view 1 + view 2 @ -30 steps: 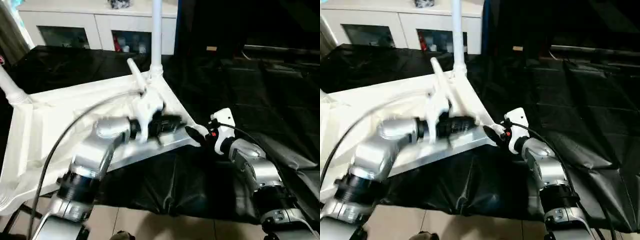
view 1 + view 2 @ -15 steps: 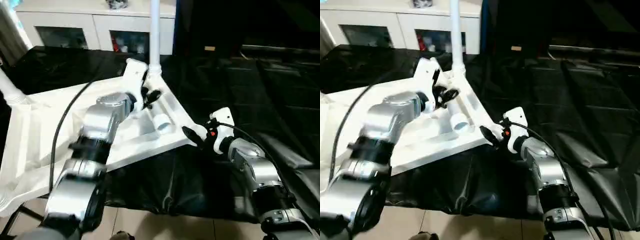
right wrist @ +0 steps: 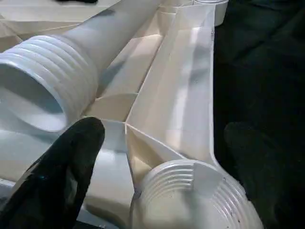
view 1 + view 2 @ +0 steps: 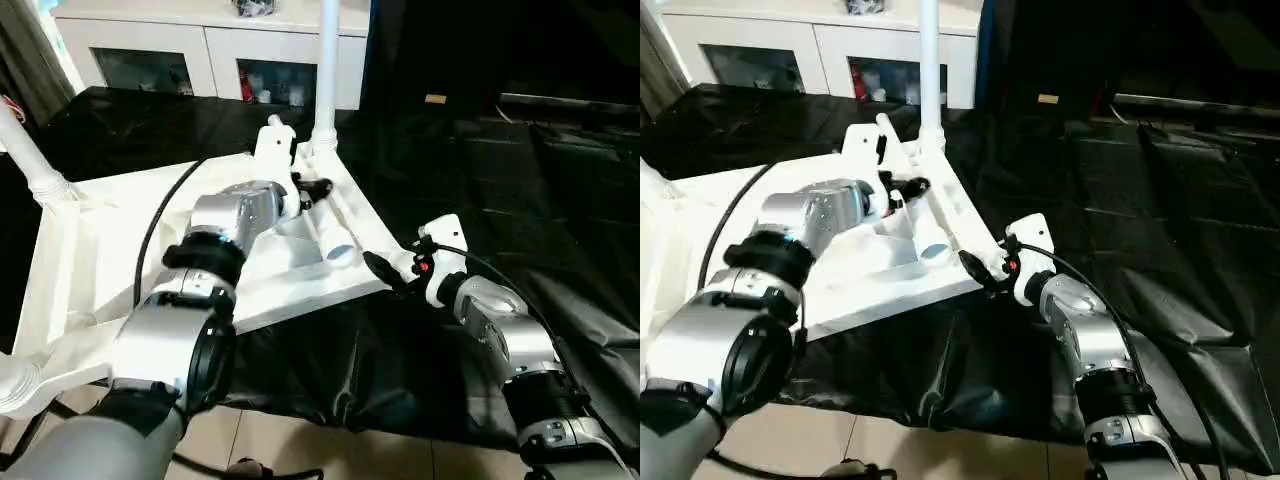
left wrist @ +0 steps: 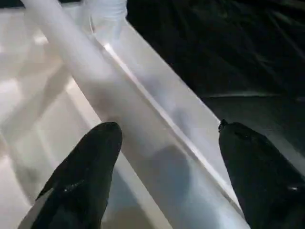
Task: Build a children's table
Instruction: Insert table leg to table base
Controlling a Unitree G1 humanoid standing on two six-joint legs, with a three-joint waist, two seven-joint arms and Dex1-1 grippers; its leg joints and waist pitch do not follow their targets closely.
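The white tabletop [image 4: 100,230] lies underside up on the black-covered work table. One leg [image 4: 326,70] stands in its far corner socket and another leg [image 4: 25,150] stands at the left. A loose leg [image 4: 330,232] lies along the tabletop's right side, its threaded end [image 3: 38,90] toward me. My left gripper [image 4: 312,190] hangs open over this leg, and the tube [image 5: 119,109] passes between the spread fingers. My right gripper [image 4: 382,270] is open at the near right corner, beside the empty threaded socket [image 3: 190,195].
The black cover [image 4: 520,180] spreads to the right and behind the tabletop. A white cabinet [image 4: 200,40] stands at the back. The work table's front edge and the tiled floor [image 4: 300,440] are close below my arms. A dark cable [image 4: 160,220] runs along my left arm.
My left gripper has let go of the loose leg, which now lies on the tabletop. That gripper moved forward toward the far corner and opened. The right gripper opened much wider.
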